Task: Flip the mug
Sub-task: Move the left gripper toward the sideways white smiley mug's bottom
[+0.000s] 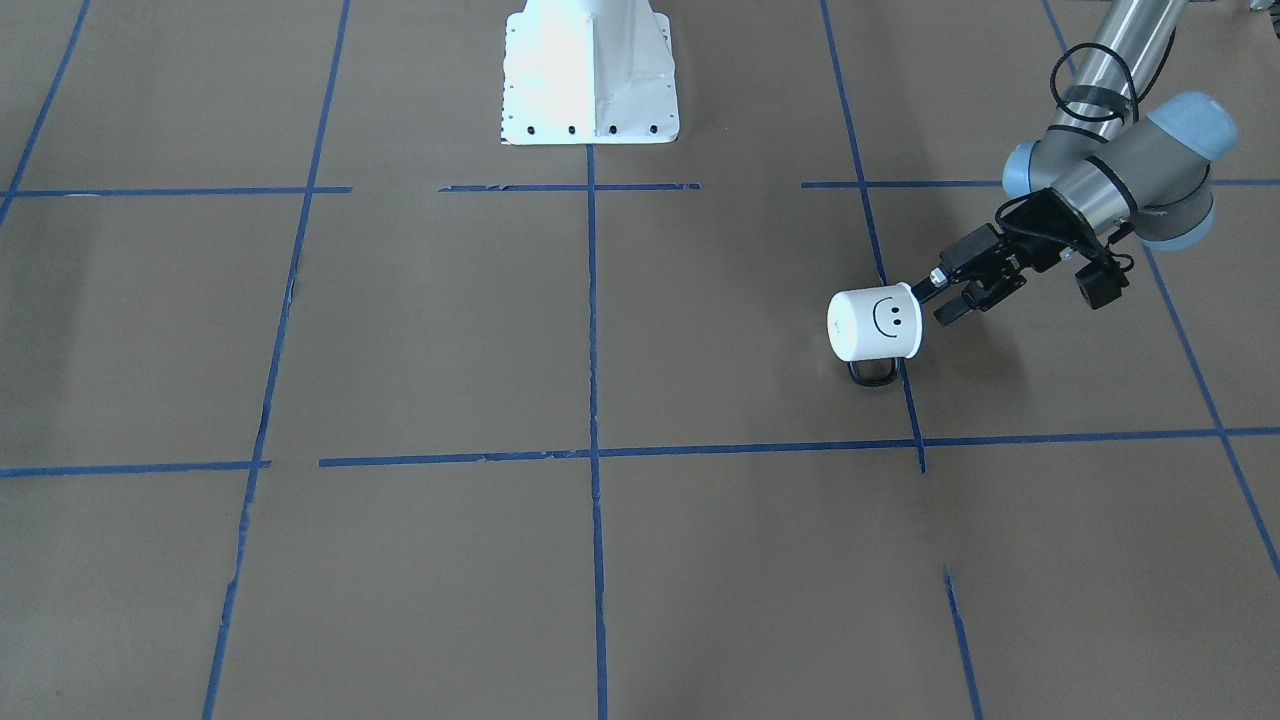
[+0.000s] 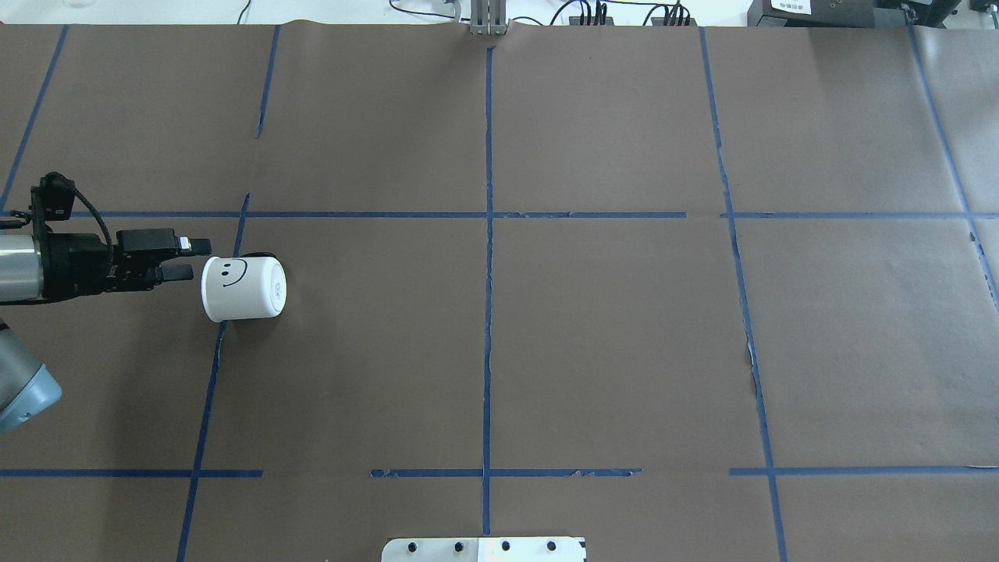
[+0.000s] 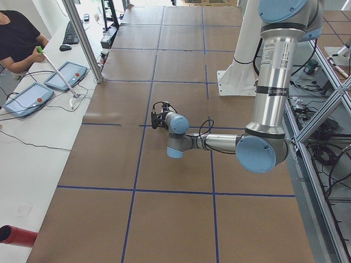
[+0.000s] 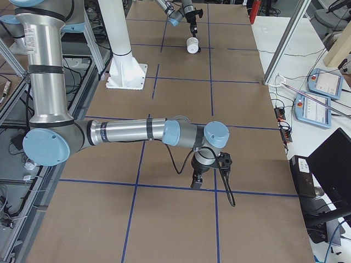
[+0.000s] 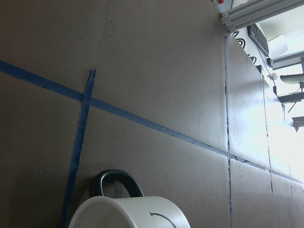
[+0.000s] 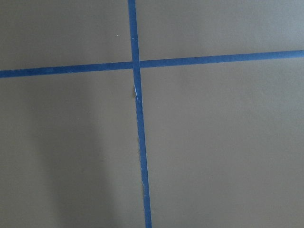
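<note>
The mug lies on its side on the worktop, far over on the robot's left, across a blue tape line; its flared rim faces the left end effector, its base points toward the worktop's middle, and its black handle sits low against the paper. The left end effector has its fingers apart, just beside the rim; I cannot tell whether a finger touches it. The right end effector hangs low, well apart from the mug; it shows only in a side view, so I cannot tell whether its fingers are apart or together.

The likeliest trouble is a nudge; the mug is round and unheld, so a finger pressing on the rim could shove it away or swing it about the handle. A pinch on the thin, smooth wall may slip as the mug turns; let go while tilted, it could topple back; fingers this low may also scrape the paper.
</note>
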You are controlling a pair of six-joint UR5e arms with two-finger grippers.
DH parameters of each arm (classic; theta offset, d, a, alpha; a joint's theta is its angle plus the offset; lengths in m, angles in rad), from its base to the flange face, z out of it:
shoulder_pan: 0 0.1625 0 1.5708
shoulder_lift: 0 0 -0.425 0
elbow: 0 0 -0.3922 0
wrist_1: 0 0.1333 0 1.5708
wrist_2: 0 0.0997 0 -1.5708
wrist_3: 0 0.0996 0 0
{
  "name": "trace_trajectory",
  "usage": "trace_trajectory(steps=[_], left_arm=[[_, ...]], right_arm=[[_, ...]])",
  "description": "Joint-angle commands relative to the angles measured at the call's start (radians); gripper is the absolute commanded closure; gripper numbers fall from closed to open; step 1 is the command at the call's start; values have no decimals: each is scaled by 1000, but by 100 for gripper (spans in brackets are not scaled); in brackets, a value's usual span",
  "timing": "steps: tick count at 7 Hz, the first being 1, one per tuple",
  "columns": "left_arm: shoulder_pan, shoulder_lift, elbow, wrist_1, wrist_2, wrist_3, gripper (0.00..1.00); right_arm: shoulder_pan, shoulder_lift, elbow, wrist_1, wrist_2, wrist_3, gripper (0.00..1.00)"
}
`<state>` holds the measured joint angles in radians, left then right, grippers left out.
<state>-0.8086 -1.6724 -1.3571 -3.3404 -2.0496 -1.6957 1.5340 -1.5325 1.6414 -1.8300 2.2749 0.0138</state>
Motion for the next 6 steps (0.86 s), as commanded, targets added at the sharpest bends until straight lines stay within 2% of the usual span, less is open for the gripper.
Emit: trace_trajectory(steps=[1,3,4,6], left_arm=[[40,-6,12,-1,0,2,0],[65,-23,15,1,0,2,0],[77,-27,13,-1,-1,2,4],[78,-29,12,-1,-3,2,20]], right_arm=[[0,0,0,0,0,0,0],[0,0,0,0,0,0,0],[0,0,0,0,0,0,0],[0,0,0,0,0,0,0]])
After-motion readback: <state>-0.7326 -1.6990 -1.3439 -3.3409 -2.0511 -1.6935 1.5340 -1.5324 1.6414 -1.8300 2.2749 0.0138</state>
